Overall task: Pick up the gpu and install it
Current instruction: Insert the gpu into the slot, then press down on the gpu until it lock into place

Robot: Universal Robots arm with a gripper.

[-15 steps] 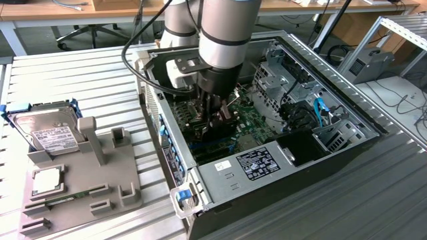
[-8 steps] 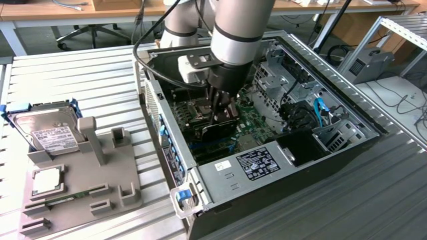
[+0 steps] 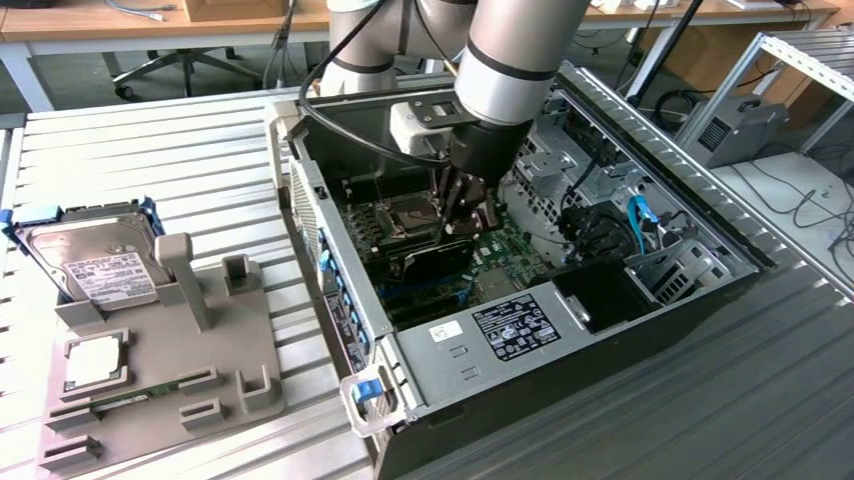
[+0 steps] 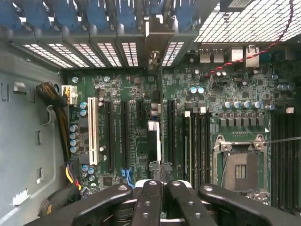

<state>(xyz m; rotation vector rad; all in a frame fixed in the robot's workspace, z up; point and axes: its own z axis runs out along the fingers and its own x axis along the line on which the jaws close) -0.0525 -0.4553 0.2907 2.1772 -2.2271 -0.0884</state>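
The gpu (image 4: 154,127) stands on edge inside the open computer case (image 3: 694,300), seen end-on in the wrist view as a thin dark board with a silver bracket reaching toward the perforated rear slots, among the long black expansion slots of the green motherboard (image 4: 225,89). In the exterior view the card appears as a dark slab (image 3: 441,262) hanging below the gripper (image 3: 470,222), deep in the case. The gripper (image 4: 160,186) has its black, riveted fingers (image 4: 148,202) drawn together on the card's upper edge, pinching it. The wrist view also gives the empty square processor socket (image 4: 240,165) and a white slot (image 4: 92,132). The exterior view adds the ribbed metal table (image 3: 147,150) and, at its left, a grey moulded holder (image 3: 227,370) carrying a silver hard drive (image 3: 94,262) with a white label.
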